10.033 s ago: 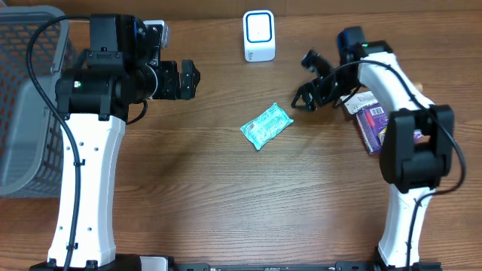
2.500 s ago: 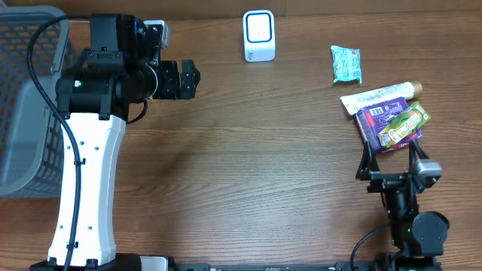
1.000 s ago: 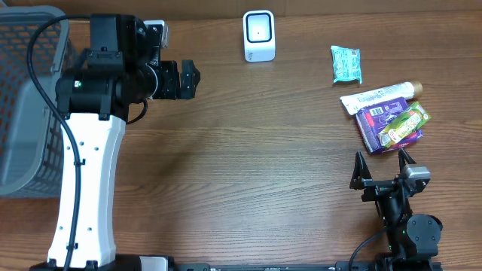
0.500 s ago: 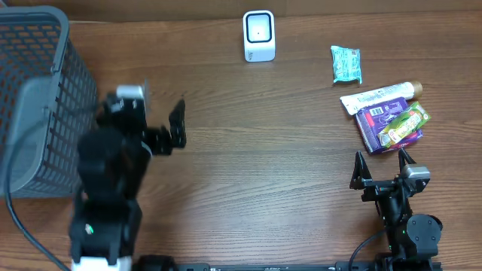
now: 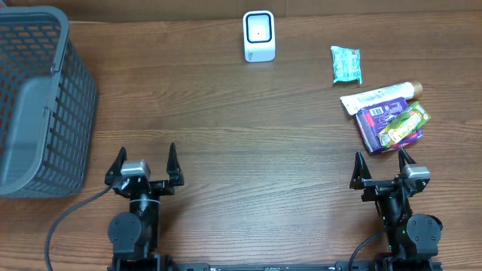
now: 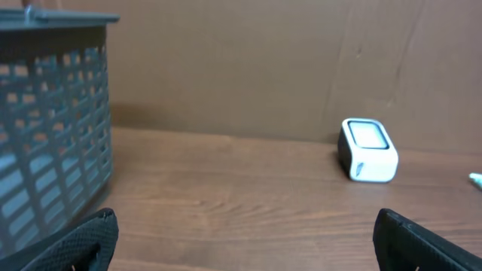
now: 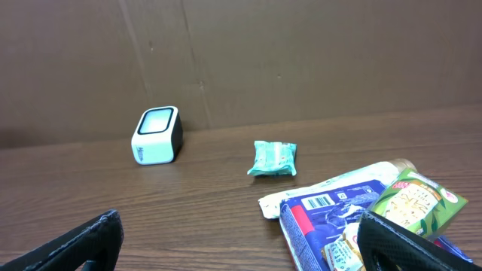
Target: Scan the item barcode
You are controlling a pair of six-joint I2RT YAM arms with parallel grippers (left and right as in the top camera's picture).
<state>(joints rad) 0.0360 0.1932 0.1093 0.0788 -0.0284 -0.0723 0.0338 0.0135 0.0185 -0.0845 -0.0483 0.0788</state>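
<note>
The white barcode scanner [image 5: 259, 35] stands at the back of the table, also seen in the left wrist view [image 6: 367, 150] and the right wrist view [image 7: 157, 135]. A teal packet [image 5: 346, 63] lies flat to its right [image 7: 274, 159]. Beside it lies a pile of items: a white tube [image 5: 376, 97], a purple packet [image 5: 374, 124] with its barcode facing up [image 7: 331, 218], and a green packet [image 5: 403, 125]. My left gripper [image 5: 144, 162] rests open and empty at the front left. My right gripper [image 5: 380, 165] rests open and empty just in front of the pile.
A grey mesh basket [image 5: 38, 98] fills the back left corner and shows at the left of the left wrist view [image 6: 53, 113]. A brown cardboard wall [image 6: 241, 60] closes the back of the table.
The left arm has come down from its raised pose at the back left to rest at the front edge. The right arm and the items have not moved in the last second.
</note>
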